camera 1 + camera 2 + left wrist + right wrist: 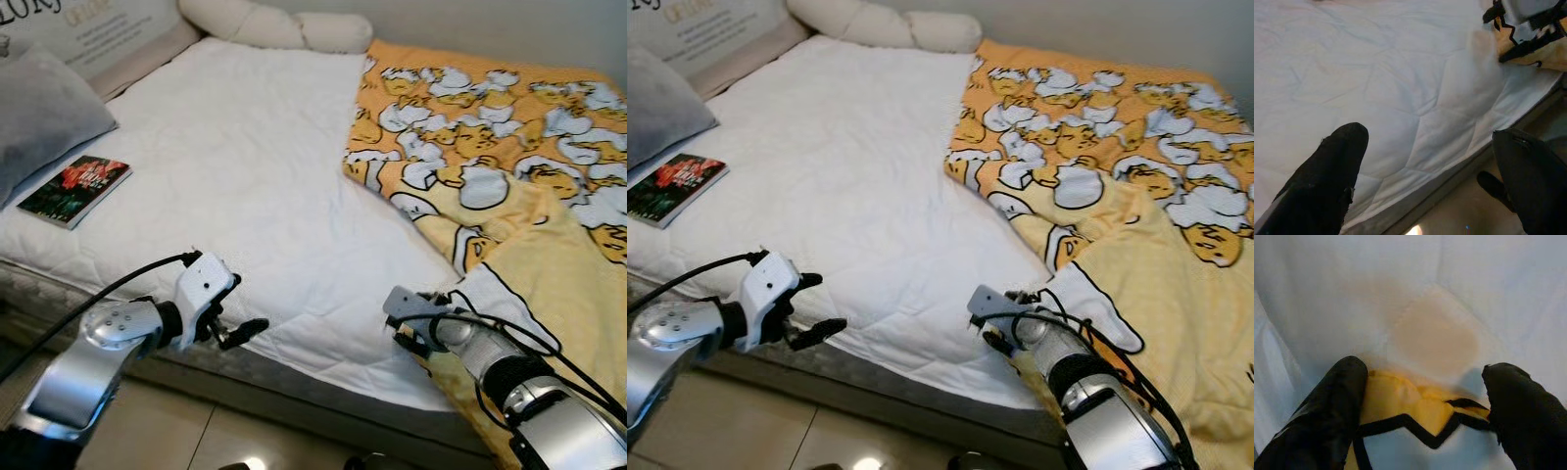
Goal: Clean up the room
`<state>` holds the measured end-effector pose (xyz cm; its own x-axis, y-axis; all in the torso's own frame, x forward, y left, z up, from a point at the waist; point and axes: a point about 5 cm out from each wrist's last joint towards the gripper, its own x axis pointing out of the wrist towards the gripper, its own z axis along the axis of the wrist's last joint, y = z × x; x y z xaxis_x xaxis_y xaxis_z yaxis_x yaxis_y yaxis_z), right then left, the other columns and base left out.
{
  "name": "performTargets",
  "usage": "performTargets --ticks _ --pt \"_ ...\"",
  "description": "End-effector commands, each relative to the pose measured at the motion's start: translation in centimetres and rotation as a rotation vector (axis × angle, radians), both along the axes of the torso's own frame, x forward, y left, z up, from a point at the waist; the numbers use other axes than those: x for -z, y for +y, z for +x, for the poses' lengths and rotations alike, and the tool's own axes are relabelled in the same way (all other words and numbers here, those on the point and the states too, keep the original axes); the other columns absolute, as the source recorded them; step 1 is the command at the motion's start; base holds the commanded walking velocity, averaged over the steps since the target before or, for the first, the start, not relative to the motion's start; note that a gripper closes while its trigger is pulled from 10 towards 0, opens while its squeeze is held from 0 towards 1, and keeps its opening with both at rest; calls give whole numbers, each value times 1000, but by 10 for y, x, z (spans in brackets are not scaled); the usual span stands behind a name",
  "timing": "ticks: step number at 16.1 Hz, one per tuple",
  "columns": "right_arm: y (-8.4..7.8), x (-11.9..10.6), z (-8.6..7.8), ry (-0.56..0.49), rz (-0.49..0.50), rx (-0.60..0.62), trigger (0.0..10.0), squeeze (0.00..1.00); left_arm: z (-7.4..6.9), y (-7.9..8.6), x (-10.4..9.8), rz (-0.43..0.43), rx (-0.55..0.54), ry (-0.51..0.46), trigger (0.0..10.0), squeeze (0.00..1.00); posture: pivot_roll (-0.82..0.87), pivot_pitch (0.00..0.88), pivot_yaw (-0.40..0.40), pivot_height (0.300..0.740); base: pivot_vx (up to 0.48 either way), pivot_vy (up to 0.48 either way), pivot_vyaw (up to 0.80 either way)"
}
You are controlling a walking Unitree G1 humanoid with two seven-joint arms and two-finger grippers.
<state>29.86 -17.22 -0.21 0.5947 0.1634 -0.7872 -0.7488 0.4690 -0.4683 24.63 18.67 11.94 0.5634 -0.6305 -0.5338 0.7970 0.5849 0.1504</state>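
Right gripper: nearest the camera, at the bed's front edge beside the lower corner of the blanket; in the right wrist view its jaws stand apart, one finger on each side of a bunched fold of yellow cloth with a black outline, not clamped on it.
Left gripper: over the bed's front edge, well to the left of the blanket; jaws apart, with bare quilted white cover between the fingers in the left wrist view.
Blanket: yellow, printed with yellow-and-white cartoon eggs outlined in black; it covers the right half of the bed, its left edge running slantwise from the head end toward the front edge, and its lower part is rumpled and spills over the front edge by the right gripper.
Bed: white quilted cover with a stitched diamond pattern, bare on the left half; a faint yellowish patch shows on the white just ahead of the right gripper.
Book: lying flat near the bed's left edge; dark cover with red and green.
Grey pillow: at the left edge, just behind the book.
Cream bolster: long, lying along the head edge.
Floor: pale tiles below the front edge.
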Motion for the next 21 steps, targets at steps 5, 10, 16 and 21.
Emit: performTargets --ticks 5,10,16,21 --pt "-2 2 0 17 -35 -17 235 0 -11 -1 0 4 39 44 10000 0 40 0 -20 740 0 0 0" --pt "-4 0 -1 98 7 -22 0 0 -12 -5 0 -8 39 55 10000 0 7 0 -29 740 0 0 0" --pt "-10 6 -9 158 -10 -23 0 0 -6 -12 2 -14 60 57 10000 0 -7 0 -26 740 0 0 0" --pt "-9 6 -9 170 3 -22 0 0 -7 -12 4 -15 60 65 10000 0 -7 0 -30 740 0 0 0"
